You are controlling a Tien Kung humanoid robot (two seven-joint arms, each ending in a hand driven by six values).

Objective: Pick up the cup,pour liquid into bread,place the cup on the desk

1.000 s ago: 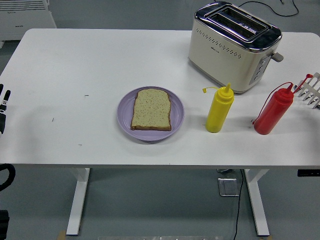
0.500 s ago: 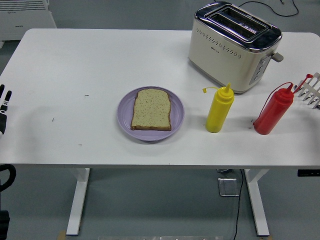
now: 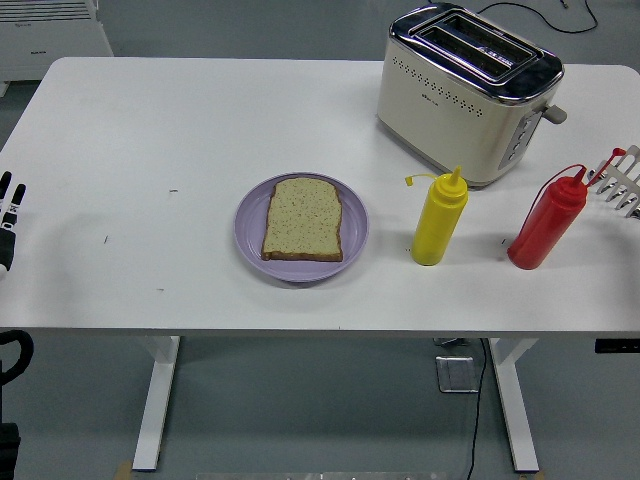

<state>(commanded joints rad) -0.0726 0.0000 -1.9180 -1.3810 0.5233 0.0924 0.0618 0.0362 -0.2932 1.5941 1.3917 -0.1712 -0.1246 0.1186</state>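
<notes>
A slice of bread [image 3: 303, 218] lies on a purple plate [image 3: 250, 235] at the table's middle. No cup shows; a yellow squeeze bottle [image 3: 438, 220] and a red squeeze bottle [image 3: 545, 221] stand upright to the right of the plate, both with their caps off on tethers. A white slatted rack shows at the right edge just right of the red bottle's top; my right hand is out of view. My left hand [image 3: 8, 215] hovers at the left edge, fingers straight, far from the plate.
A cream and chrome toaster [image 3: 466, 92] stands at the back right, behind the bottles. The white table [image 3: 150, 140] has its near edge just below the plate. A white appliance [image 3: 50, 30] stands off the table at the far left.
My left hand has barely moved at the left edge. The bottles, the plate and my right hand have not moved.
</notes>
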